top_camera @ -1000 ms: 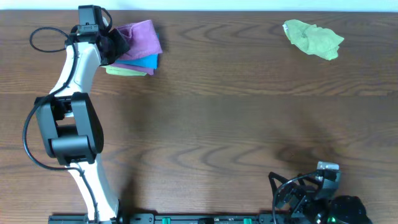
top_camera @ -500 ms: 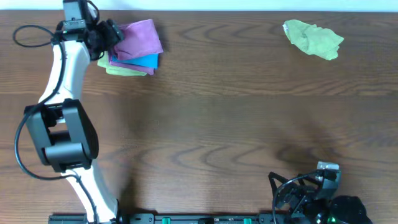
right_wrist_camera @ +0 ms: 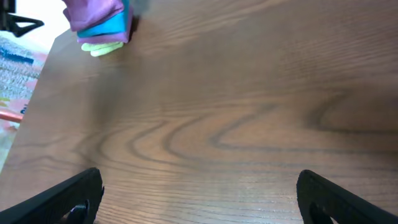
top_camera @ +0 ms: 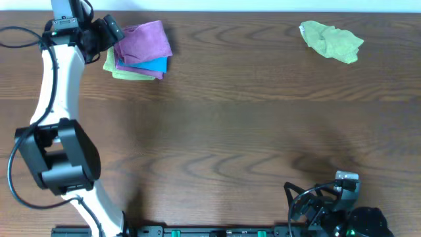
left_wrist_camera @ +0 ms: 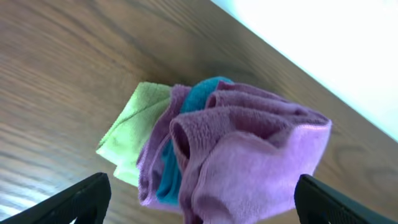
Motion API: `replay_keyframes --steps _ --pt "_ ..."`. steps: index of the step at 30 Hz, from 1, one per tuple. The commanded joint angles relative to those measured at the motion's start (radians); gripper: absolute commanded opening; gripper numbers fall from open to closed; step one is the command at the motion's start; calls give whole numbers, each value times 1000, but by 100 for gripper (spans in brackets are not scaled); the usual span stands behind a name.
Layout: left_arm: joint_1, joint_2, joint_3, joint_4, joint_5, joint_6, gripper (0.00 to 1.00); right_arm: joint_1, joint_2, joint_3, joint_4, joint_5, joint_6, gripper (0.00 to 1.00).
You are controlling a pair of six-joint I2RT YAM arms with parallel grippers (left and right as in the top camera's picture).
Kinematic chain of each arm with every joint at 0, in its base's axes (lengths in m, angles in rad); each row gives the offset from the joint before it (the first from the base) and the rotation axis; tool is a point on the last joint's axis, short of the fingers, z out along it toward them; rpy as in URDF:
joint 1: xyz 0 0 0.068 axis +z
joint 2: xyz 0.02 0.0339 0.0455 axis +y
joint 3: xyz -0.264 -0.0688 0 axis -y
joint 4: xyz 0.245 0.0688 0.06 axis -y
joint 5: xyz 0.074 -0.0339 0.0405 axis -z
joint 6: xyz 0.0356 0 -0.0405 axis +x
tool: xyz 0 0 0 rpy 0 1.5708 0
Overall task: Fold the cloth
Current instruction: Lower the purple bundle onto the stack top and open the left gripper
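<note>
Blue cloth [top_camera: 153, 64] mostly beneath purple cloth [top_camera: 143, 41]

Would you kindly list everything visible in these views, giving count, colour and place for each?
purple cloth: two, magenta, one bunched on top of the stack at the table's far left corner, one beneath the blue
blue cloth: one, blue, under the purple cloth
yellow-green cloth: one, pale yellow-green, bottom of the stack
lime-green cloth: one, crumpled, far right, alone
table: one, dark brown wood grain
left gripper: one, black, jaws open, by the stack
right gripper: one, black, jaws open, near right edge, over bare wood
</note>
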Motion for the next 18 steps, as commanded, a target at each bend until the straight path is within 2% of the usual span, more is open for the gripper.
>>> replay_keyframes --steps 1,5,18 --pt "8 -76 29 -44 -64 75 95 -9 -4 -5 -1 0 10 99" --pt "8 -140 29 -123 -111 111 95 -9 -4 -5 -1 0 10 99" --pt "6 -326 29 -344 -95 186 95 -9 -4 -5 -1 0 10 99"
